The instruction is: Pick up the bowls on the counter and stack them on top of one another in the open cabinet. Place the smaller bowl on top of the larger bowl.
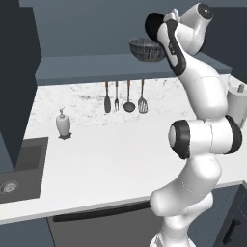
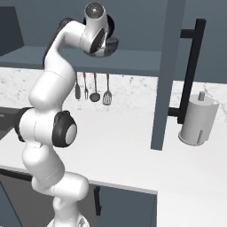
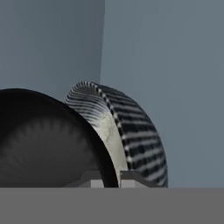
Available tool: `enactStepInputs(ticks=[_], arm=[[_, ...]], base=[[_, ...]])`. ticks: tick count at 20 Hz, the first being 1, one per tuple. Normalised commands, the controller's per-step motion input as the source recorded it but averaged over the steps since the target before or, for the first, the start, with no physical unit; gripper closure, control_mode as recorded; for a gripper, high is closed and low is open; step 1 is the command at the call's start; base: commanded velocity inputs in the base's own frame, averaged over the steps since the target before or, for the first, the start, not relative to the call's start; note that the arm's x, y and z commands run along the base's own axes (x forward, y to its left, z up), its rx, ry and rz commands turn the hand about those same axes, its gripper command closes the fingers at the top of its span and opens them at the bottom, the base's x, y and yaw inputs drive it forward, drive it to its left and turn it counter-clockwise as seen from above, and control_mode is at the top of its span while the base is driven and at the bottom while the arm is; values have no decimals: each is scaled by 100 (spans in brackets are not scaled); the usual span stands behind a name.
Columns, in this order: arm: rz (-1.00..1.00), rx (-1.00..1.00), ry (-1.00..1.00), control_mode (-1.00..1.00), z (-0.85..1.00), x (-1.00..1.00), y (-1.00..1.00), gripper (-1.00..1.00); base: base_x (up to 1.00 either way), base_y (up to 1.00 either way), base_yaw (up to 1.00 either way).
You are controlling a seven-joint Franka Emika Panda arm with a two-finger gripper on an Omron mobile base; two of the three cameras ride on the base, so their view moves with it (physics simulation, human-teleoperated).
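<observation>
The small bowl (image 3: 43, 140) is shiny, smooth and black. The big bowl (image 3: 135, 135) has a stripy, bumpy outside and a pale, speckled inside. The worktop (image 1: 111, 154) looks like smooth white marble.

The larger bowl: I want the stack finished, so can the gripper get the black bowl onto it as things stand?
Probably yes: the gripper holds the black bowl right beside the larger bowl on the shelf, with nothing between them.

We see the counter (image 1: 120, 154) from both sides of our base; our hand camera sits very near, maybe almost touching, the bowls (image 3: 127, 131).
</observation>
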Motion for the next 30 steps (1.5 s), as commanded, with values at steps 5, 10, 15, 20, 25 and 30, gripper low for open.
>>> enactStepInputs(ticks=[5, 10, 15, 20, 25, 30], arm=[[0, -1, 0, -100, -1, 35, 11, -100], [0, 0, 0, -100, -8, 19, 6, -100], [0, 0, -9, -100, 0, 0, 0, -100], [0, 0, -18, -100, 11, -24, 0, -100], [0, 0, -17, -100, 32, -58, 0, -100], [0, 0, -7, -100, 34, -81, 0, -100]], base=[[0, 0, 0], [0, 0, 0], [0, 0, 0], [0, 0, 0], [0, 0, 0], [0, 0, 0]])
